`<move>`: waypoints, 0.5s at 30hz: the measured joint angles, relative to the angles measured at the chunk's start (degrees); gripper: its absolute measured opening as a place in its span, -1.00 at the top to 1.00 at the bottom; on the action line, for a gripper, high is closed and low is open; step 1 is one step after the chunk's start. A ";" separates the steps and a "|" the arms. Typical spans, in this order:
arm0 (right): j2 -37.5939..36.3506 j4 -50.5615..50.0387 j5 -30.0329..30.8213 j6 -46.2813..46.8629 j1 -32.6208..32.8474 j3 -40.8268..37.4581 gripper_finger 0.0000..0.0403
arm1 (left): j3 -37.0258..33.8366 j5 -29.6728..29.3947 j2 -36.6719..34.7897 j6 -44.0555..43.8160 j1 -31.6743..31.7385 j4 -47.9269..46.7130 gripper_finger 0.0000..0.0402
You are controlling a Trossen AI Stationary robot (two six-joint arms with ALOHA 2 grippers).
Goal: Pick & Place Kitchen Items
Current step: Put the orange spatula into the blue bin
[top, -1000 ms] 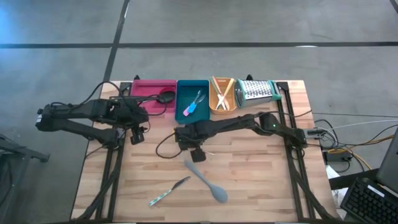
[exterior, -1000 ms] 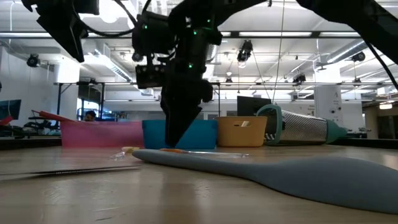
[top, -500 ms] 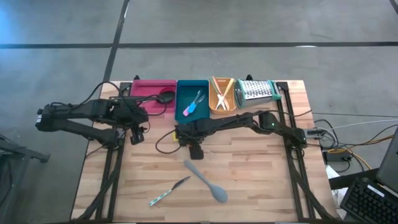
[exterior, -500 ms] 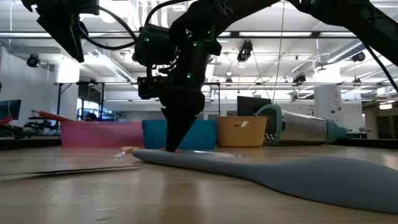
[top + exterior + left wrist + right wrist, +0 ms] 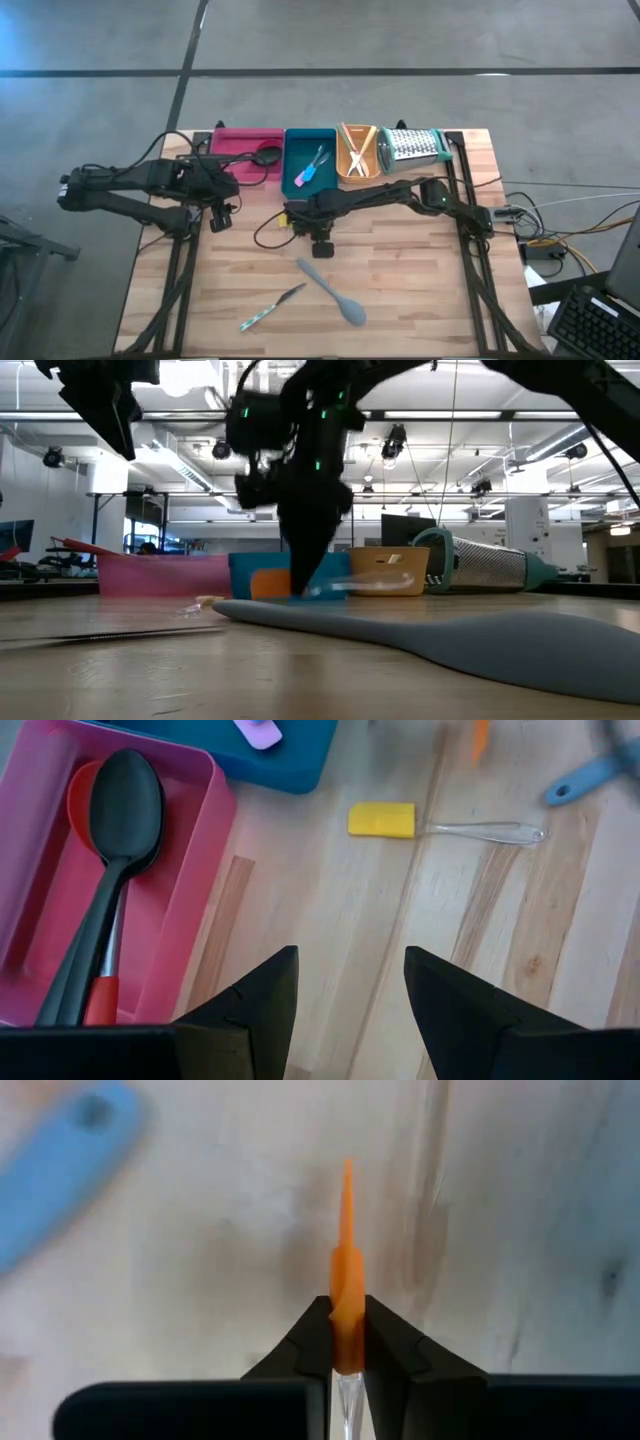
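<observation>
My right gripper [image 5: 347,1305] points down over the middle of the table [image 5: 420,300] and is shut on a small orange spatula [image 5: 265,582] with a clear handle [image 5: 360,586]. A yellow spatula [image 5: 381,820] lies flat on the wood near the teal tray [image 5: 308,160]. A grey spoon [image 5: 330,292] and a knife-like tool [image 5: 272,308] lie nearer the front edge. My left gripper [image 5: 350,960] hangs open above the table beside the pink tray [image 5: 245,148], which holds black spoons [image 5: 120,810]. My right gripper pinches the orange spatula between its two fingers where the orange head meets the clear handle [image 5: 346,1320]. The fingers come from above and lie across the tool. The spatula stands on its edge, roughly level, head toward the table's left. Whether it clears the wood I cannot tell.
An orange tray [image 5: 357,155] with tools and a metal grater [image 5: 415,145] stand along the far edge, right of the teal tray. A dark cable [image 5: 262,235] loops above the wood left of my right gripper. Bare wood lies at the front right.
My right gripper has taken hold of the orange spatula and shifted slightly toward the table's right. The spatula, which lay flat on the wood, now stands on its edge with its broad face toward the near side.
</observation>
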 joint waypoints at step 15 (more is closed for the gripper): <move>-21.96 41.76 -2.69 1.90 -2.31 -9.45 0.89 | -0.07 -2.01 0.02 0.02 0.02 0.06 0.06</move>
